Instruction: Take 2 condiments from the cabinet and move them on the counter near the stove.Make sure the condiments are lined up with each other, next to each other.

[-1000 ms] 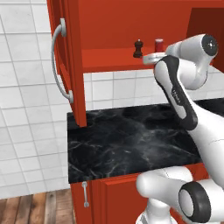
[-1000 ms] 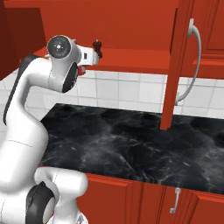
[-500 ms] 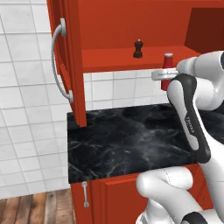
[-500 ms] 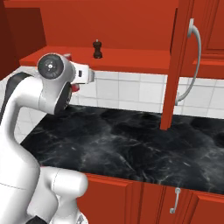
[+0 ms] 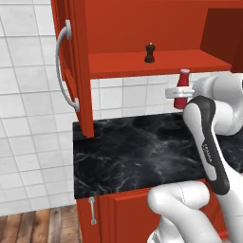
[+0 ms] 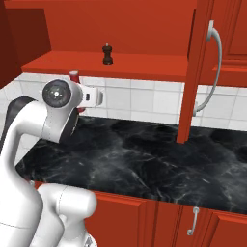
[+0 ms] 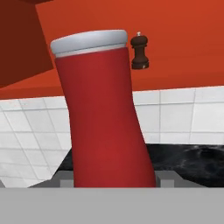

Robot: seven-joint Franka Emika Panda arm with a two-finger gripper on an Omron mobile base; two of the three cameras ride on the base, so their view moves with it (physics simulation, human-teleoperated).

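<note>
**Spotter:** What have you got, and where is it?

**Me:** My claw (image 5: 182,91) is closed on the bottle (image 5: 182,88), gripping it around the middle of the body. I hold it in the air just below the front edge of the shelf (image 5: 142,64), with the counter (image 5: 137,152) under it. The shaker (image 5: 150,52) stands on the shelf, up and, in my hand view, to the right of the bottle, well apart from it.

**Spotter:** What worries you from here?

**Me:** The bottle leans a little in my hand view. My grip sits around its middle, but I judge a quick swing toward the stove could tip it further or let it slide out. If I set it down tilted, it may topple on the slab. The open door (image 5: 76,71) hangs left of the shelf, and I reckon a wide sweep of my elbow that way could knock it.

**Spotter:** Anything you can't make out?

**Me:** My fingertips are cut off at the bottom of the hand view, so I can't tell how squarely the pads meet the bottle. From the right base view my own wrist covers most of the bottle; just its cap (image 6: 74,74) peeks above. I can't pick out any label on it. The stove lies outside these views, so I can't judge the distance to the drop spot.
</note>
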